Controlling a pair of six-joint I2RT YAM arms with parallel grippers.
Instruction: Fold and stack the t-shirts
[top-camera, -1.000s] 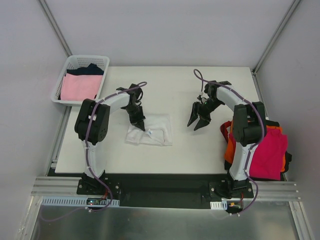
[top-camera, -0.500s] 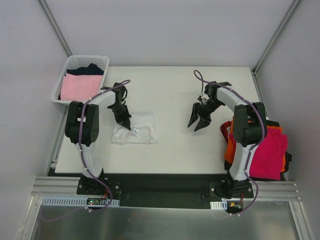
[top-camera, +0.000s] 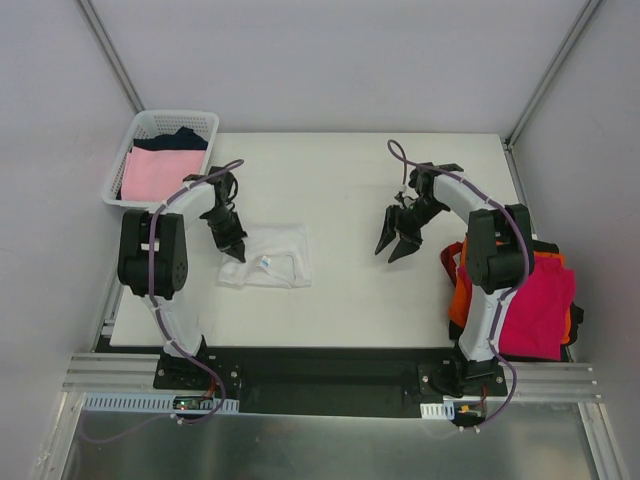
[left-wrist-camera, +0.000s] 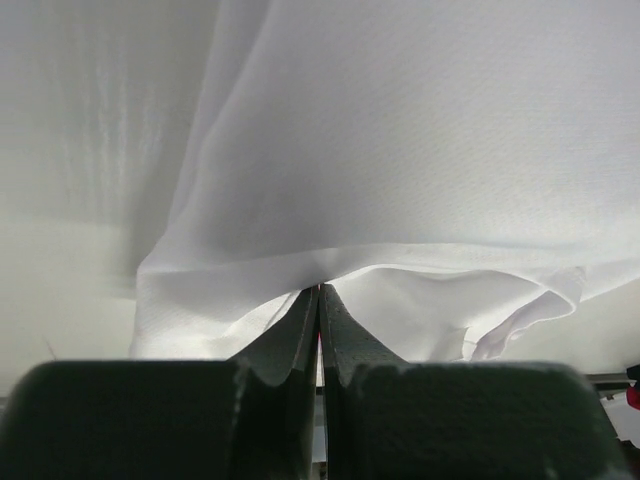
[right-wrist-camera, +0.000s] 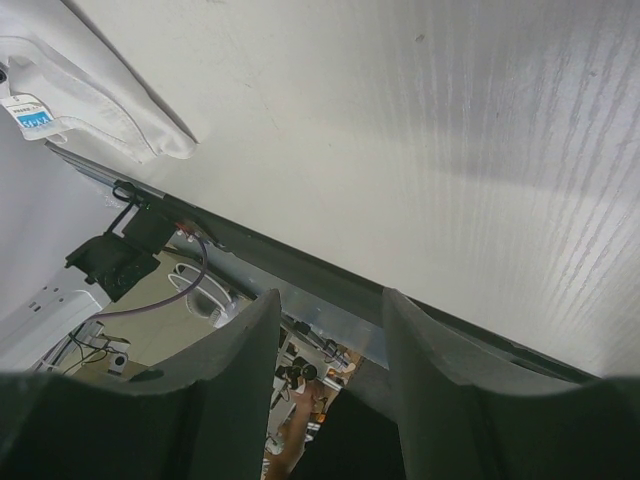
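A folded white t-shirt (top-camera: 270, 257) lies on the table's left half, its neck label facing up. My left gripper (top-camera: 235, 250) is shut on the shirt's left edge. The left wrist view shows the white t-shirt (left-wrist-camera: 400, 150) bunched at the tips of the left gripper (left-wrist-camera: 319, 290). My right gripper (top-camera: 394, 244) hovers open over bare table to the right of the shirt, holding nothing. The right wrist view has the right gripper (right-wrist-camera: 330, 300) with a clear gap between its fingers, and a corner of the white t-shirt (right-wrist-camera: 90, 95) at upper left.
A white lattice basket (top-camera: 163, 127) at the back left holds a pale pink shirt (top-camera: 160, 172) and a dark one (top-camera: 180, 139). Magenta-red (top-camera: 535, 305) and orange (top-camera: 460, 295) shirts hang off the table's right edge beside the right arm.
My left gripper has dragged the white t-shirt leftward across the table, towards the basket side. The right arm has stayed where it was.
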